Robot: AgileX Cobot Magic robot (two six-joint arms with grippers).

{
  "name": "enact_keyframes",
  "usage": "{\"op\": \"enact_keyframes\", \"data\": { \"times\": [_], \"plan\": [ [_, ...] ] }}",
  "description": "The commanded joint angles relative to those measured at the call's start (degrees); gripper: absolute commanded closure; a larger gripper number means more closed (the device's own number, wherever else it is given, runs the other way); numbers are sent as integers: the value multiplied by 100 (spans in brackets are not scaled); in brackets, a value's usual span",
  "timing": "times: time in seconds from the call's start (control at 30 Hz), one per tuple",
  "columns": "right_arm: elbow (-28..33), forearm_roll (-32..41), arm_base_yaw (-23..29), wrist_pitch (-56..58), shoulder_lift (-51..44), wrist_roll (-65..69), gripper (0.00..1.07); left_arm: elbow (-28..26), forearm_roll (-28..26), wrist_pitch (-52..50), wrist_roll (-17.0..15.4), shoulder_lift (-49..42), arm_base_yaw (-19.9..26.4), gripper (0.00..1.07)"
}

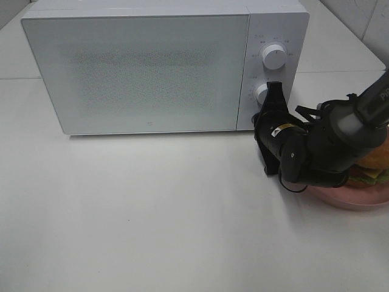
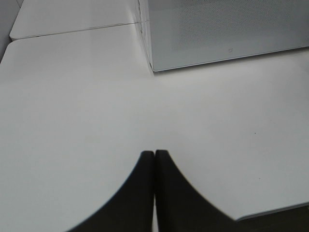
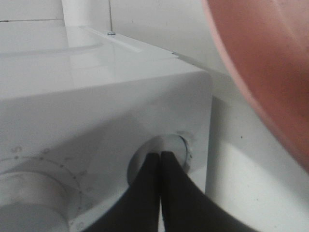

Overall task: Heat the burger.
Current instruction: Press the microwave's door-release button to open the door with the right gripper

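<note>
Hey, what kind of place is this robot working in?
Probably a kitchen-style test setup rather than a real kitchen: a white microwave stands on a bare white table, with a burger on a pink plate beside it.

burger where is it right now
In the exterior high view the burger sits on the pink plate at the far right edge, partly hidden by the right arm, right of the microwave.

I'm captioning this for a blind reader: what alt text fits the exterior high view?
The right gripper, shut, points at the round button below the knobs of a white microwave whose door is closed. Behind it, the burger sits on a pink plate at the view's right edge.
</note>
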Motion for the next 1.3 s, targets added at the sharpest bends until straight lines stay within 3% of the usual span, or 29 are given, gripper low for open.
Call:
{"op": "enact_keyframes", "data": {
  "times": [0.03, 0.83, 1.0, 1.3],
  "plan": [
    [-281, -63, -46, -241, -29, -252, 107, 6, -23, -74, -11, -115, 29, 106],
    [-900, -97, -46, -172, -34, -544, 107, 6, -23, -74, -11, -115, 29, 106],
    [-773, -269, -40, -29, -223, -527, 107, 6, -23, -74, -6, -120, 29, 106],
    [29, -567, -34, 510, -928, -533, 102, 6, -23, -74, -11, -120, 29, 106]
  ]
}}
